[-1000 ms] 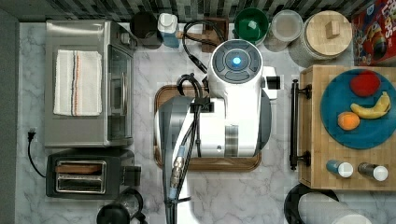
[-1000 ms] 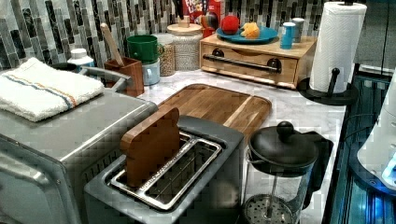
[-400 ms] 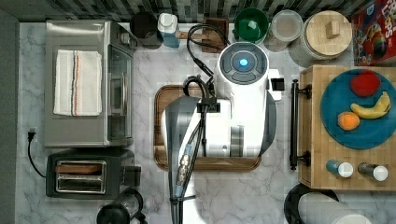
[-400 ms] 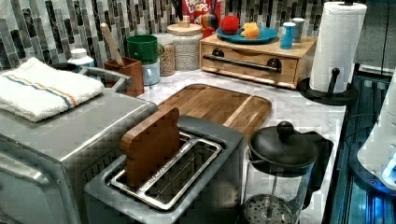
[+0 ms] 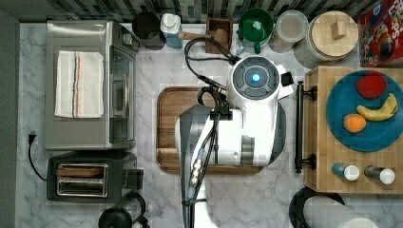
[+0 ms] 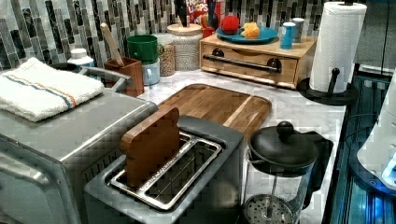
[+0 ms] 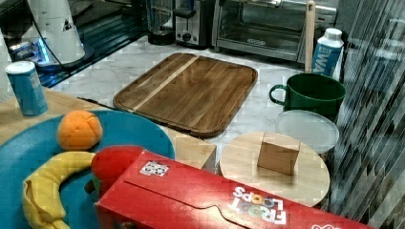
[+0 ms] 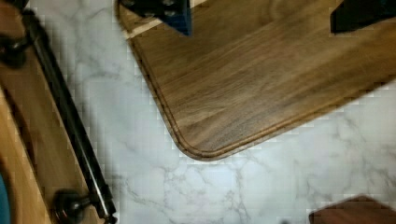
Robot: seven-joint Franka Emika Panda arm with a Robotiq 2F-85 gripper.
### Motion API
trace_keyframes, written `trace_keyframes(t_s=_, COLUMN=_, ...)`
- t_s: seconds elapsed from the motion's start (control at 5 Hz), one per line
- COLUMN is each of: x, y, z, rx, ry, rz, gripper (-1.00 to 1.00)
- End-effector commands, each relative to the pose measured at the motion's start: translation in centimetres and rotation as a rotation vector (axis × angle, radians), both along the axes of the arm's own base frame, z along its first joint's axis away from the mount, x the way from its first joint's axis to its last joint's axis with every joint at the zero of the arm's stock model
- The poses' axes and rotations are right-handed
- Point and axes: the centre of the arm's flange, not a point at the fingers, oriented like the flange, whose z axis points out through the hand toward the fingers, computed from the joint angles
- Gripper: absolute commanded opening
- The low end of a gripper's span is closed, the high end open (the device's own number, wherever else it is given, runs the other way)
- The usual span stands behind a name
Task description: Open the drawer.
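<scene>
- My gripper (image 8: 261,14) hangs over the corner of the brown tray (image 8: 261,88); I see two dark fingertips (image 8: 175,14) set wide apart, with nothing between them.
- From the top view, the white arm (image 5: 237,128) covers most of that tray.
- The drawer (image 5: 318,128) sits at the top view's right on the marble counter (image 5: 152,61), shut, its black bar handle (image 5: 299,126) facing the arm, apart from the gripper.
- A blue plate (image 5: 342,118) with fruit rests on top.

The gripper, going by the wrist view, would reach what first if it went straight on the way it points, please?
Most likely the dark wooden tray, with its fingers pointing onto that corner. The drawer handle lies off to the side. Depth is unclear.
</scene>
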Motion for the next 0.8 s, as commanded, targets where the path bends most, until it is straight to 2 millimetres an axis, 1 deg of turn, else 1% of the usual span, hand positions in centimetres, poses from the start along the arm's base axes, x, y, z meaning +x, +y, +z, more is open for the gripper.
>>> trace_keyframes(t_s=0.2, x=-2.0, y=-6.3, z=-4.7, rx=-0.02, ry=0.04, rz=0.277, gripper=1.0)
trace_keyframes(t_s=0.4, x=-2.1, y=-8.7, z=-5.3, rx=-0.022, ry=0.037, rz=0.363, gripper=1.0)
trace_keyframes(t_s=0.6, x=-1.8, y=-10.6, z=-6.3, rx=-0.032, ry=0.028, rz=0.419, gripper=1.0)
trace_keyframes(t_s=0.8, x=-1.6, y=-11.8, z=-7.4, rx=-0.052, ry=-0.006, rz=0.45, gripper=1.0)
